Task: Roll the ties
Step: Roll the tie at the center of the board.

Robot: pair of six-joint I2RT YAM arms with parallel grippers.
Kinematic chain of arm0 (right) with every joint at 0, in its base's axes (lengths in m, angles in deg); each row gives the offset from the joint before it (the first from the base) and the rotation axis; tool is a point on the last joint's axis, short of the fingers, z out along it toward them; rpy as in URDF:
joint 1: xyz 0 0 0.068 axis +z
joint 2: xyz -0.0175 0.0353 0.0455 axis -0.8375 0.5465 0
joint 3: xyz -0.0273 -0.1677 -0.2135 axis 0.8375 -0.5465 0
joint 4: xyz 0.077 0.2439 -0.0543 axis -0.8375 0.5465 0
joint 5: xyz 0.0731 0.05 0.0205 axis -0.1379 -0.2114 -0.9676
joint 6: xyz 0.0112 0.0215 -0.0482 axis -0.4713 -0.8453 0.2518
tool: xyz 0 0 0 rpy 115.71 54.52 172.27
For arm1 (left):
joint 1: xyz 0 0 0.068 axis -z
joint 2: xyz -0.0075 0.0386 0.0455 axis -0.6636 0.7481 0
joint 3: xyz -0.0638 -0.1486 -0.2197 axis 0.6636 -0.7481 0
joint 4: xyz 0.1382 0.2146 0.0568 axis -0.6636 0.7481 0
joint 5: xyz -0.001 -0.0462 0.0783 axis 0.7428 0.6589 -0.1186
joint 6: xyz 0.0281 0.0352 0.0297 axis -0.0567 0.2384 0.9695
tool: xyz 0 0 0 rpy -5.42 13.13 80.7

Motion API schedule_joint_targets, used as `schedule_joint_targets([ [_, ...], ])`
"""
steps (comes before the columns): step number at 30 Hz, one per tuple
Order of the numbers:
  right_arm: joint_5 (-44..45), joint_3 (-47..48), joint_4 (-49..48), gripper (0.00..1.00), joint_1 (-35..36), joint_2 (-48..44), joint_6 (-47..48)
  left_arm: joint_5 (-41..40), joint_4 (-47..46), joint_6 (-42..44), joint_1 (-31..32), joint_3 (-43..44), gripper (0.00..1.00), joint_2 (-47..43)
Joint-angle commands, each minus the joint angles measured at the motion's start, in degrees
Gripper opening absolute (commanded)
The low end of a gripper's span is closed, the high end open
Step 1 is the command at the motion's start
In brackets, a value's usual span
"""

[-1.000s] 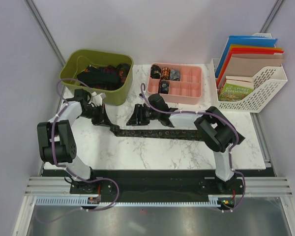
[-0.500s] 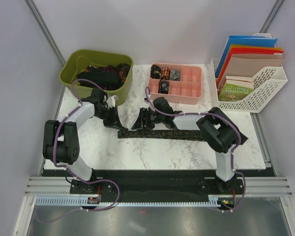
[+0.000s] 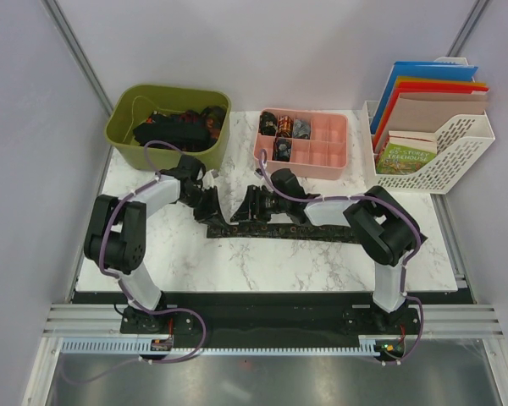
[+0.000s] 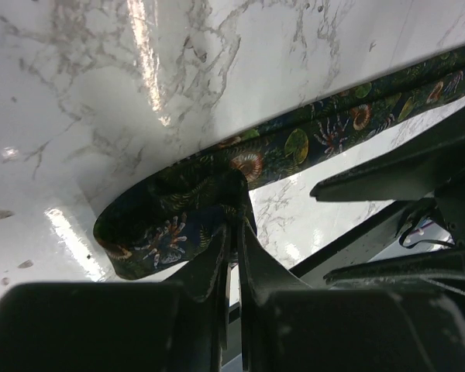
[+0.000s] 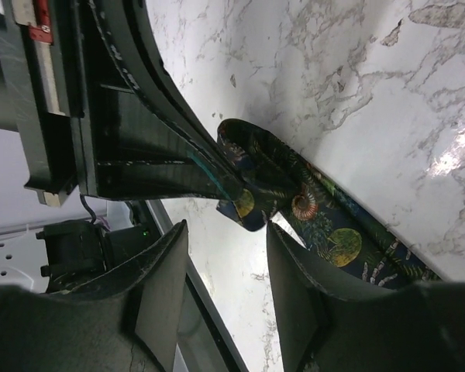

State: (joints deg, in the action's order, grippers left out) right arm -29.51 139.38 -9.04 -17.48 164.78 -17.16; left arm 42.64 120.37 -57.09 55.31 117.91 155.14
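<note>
Left gripper: fingers pressed together, pinching the folded-over left end of the tie, whose length lies flat rightward across the marble table. Right gripper: jaws spread, just right of the fold. A firm pinch and even turning should start a tight roll.

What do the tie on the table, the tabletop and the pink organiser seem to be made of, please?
The tie looks like thin soft fabric, dark with a printed shell-and-plant pattern; it folds limply into a loop. The tabletop looks like polished marble or marble-look laminate: white, grey veins, glossy glare. The pink organiser seems to be matte moulded plastic, with thin uniform dividers.
</note>
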Motion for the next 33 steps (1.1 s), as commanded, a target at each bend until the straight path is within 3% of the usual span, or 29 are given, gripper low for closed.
schedule_joint_targets([
  [1,0.6,-0.5,-5.2,0.52,0.9,-0.3,-2.8,0.7,-2.4,-5.5,1.6,2.2,0.11,2.0],
  [11,2.5,0.1,-4.4,0.45,2.9,2.0,-3.4,-0.5,-3.4,-9.1,2.3,2.9,0.11,2.9],
  [27,8.8,3.2,3.2,0.46,4.3,3.3,1.0,0.0,-6.4,-13.2,3.1,0.8,0.09,2.4],
  [33,8.9,3.6,3.5,0.33,4.3,4.1,0.7,0.0,-6.5,-13.6,3.4,0.7,0.09,2.0],
])
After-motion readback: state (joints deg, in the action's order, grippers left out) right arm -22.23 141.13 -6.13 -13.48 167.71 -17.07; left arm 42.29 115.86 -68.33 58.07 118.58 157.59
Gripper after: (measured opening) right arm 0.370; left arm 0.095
